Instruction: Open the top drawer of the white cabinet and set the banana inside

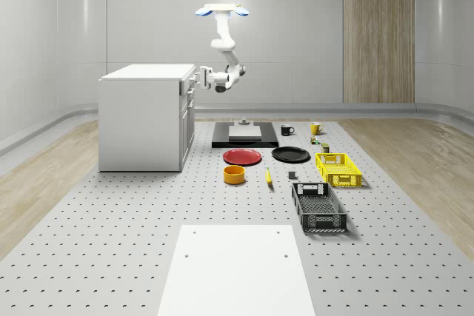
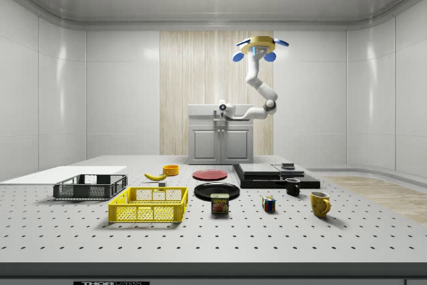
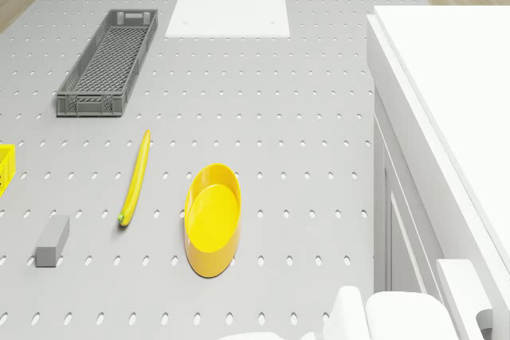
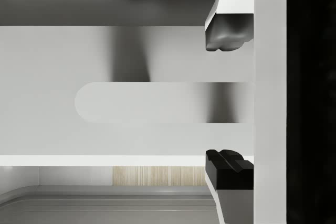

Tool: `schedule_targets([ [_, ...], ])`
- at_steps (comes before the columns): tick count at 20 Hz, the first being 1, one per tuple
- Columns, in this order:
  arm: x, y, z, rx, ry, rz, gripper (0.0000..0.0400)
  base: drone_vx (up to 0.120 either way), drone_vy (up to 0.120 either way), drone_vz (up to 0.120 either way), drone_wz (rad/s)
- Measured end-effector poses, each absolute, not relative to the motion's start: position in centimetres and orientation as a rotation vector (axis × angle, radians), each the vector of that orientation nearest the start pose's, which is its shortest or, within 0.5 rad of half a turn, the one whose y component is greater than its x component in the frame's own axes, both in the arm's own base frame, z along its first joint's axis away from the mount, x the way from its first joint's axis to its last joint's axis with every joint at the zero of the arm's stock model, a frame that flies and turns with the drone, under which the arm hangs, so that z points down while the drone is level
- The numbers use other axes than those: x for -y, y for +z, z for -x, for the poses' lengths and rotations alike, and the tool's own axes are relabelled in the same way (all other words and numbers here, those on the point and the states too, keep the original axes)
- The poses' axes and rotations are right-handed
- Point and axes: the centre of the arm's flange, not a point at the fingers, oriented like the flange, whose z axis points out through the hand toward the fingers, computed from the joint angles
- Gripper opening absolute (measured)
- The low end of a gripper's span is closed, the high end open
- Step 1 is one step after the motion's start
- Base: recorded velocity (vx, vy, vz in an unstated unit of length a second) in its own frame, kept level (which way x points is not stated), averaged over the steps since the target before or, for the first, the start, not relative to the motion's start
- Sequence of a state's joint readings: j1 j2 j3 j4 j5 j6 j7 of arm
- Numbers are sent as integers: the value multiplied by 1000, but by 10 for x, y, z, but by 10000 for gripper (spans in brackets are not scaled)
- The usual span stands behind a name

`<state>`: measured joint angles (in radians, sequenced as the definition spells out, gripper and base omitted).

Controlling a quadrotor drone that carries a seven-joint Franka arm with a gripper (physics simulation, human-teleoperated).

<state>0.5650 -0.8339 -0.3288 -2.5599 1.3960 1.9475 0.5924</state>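
hovering high in the upper middle of the whole-scene view, your drone (image 1: 223, 11) hangs in the air just to the frame's right of the white cabinet (image 1: 144, 116), its arm bent down and back toward the cabinet's front. you can see the gripper (image 1: 198, 78) level with the top drawer (image 1: 187, 86), right at its face. in the wrist view the two fingertips (image 4: 226, 38) stand well apart, one above and one below the rounded drawer handle (image 4: 147, 102) that runs across the middle of the frame, so the hand is spread wide around the handle and not yet closed on it.

the drawer looks shut, flush with the cabinet front, which puts you at the first step: getting a grip on the handle. the banana (image 1: 268, 177) lies untouched on the perforated table (image 1: 111, 257), lower centre of the whole-scene view, between the orange bowl (image 1: 234, 175) and the grey crate (image 1: 318, 207), well apart from the cabinet.

your next move, by the look of it, is to close the fingers squarely on the handle and then draw straight back from the cabinet face, keeping the pull level so the drawer slides rather than binds. only then does the banana come into play.
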Motion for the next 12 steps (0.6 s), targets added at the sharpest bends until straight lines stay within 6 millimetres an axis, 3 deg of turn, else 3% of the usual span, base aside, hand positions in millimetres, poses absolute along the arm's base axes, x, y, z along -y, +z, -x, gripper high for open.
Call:
schedule_targets([
  [3,-115,597,-318,-611,613,1483,358,0,0,0,0],
  [7,-119,597,-318,-611,612,1483,385,0,0,0,0],
  [9,-120,597,-318,-611,612,1483,275,0,0,0,0],
  [12,-121,597,-318,-611,612,1483,185,0,0,0,0],
])
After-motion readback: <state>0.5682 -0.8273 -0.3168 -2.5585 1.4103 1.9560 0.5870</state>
